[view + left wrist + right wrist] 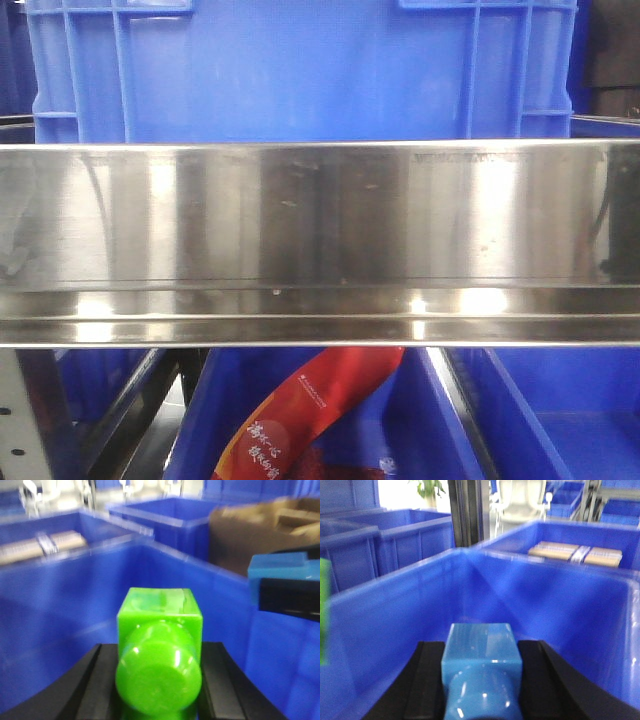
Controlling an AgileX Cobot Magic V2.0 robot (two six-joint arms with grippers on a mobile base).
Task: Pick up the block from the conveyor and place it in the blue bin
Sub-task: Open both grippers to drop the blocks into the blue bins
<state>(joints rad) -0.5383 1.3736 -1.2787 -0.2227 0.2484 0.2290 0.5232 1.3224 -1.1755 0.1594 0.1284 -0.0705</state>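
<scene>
In the left wrist view, a glossy green block (160, 625) sits clamped between the black fingers (95, 685) of my left gripper (159, 652), which hangs over the inside of a blue bin (60, 605). The right wrist view has a light blue block (480, 647) pinched in my right gripper (481, 652), over the same kind of blue bin (545, 600). That blue block (277, 570) also appears at the right of the left wrist view. The green block (324, 610) shows at the left edge of the right wrist view. The conveyor's steel side (320, 220) fills the front view; neither gripper is there.
A large blue bin (280, 70) stands behind the steel rail. Below it a bin holds a red packet (310, 410). A brown cardboard box (260, 530) and more blue bins lie beyond. One bin holds tan packs (575, 554).
</scene>
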